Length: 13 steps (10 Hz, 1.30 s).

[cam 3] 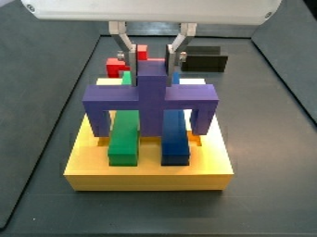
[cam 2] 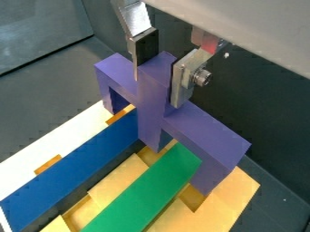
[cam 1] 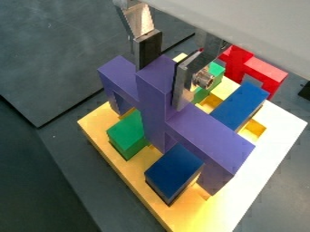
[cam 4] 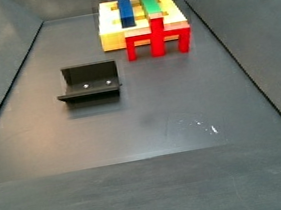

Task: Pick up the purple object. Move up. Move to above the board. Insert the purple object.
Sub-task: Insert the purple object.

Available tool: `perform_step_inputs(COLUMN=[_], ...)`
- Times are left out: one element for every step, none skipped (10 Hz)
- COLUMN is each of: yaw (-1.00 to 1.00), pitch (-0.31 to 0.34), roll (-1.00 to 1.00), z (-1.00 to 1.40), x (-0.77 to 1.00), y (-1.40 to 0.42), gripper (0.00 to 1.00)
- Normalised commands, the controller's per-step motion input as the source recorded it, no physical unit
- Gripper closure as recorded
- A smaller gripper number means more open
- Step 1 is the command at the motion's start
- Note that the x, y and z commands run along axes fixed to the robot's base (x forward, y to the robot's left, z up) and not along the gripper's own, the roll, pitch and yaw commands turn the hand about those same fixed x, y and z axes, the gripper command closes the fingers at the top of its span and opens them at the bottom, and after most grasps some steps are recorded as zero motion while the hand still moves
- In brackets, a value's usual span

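While held just above the board (cam 3: 148,168), purple object (cam 3: 148,96) straddles green bar (cam 3: 122,139) and blue bar (cam 3: 176,141) | gripper (cam 3: 150,56) upper centre, pinching its ridge.

The dark gray floor (cam 4: 157,104) is carrying everything. The yellow board (cam 4: 114,42) is sitting on it at the far end in a side view. The red cross-shaped block (cam 4: 158,42) is standing on the floor, a small gap from the board's near side. The dark fixture (cam 4: 89,83) is sitting on the floor, well apart from the board. The hand (cam 3: 148,57) is hanging over the board.
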Motion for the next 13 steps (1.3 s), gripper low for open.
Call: perform_step_inputs(yaw=[0.02,0.0,0.0,0.01,0.02,0.0,0.0,0.0,-0.01,-0.12,-0.11,-0.07,-0.03], pitch=[0.0,0.0,0.0,0.0,0.0,0.0,0.0,0.0,0.0,0.0,0.0,0.0,0.0], roll=[-0.05,-0.05,-0.05,-0.03,-0.03,-0.03,-0.02,-0.01,-0.02,-0.04,-0.07,-0.12,-0.12], z=[-0.11,-0.11,-0.1,-0.11,-0.07,-0.04,-0.03,-0.05,-0.05,-0.02,0.0,0.0,0.0], x=[0.13,0.01,0.0,0.0,0.05,0.09,0.04,-0.04,-0.13,-0.2,-0.21,-0.09,0.0], y=[0.02,0.06,0.04,0.03,0.0,0.0,0.0,0.06,0.04,0.04,0.03,0.0,0.0], gripper=[1.0,1.0,1.0,1.0,1.0,1.0,1.0,1.0,1.0,1.0,1.0,1.0,1.0])
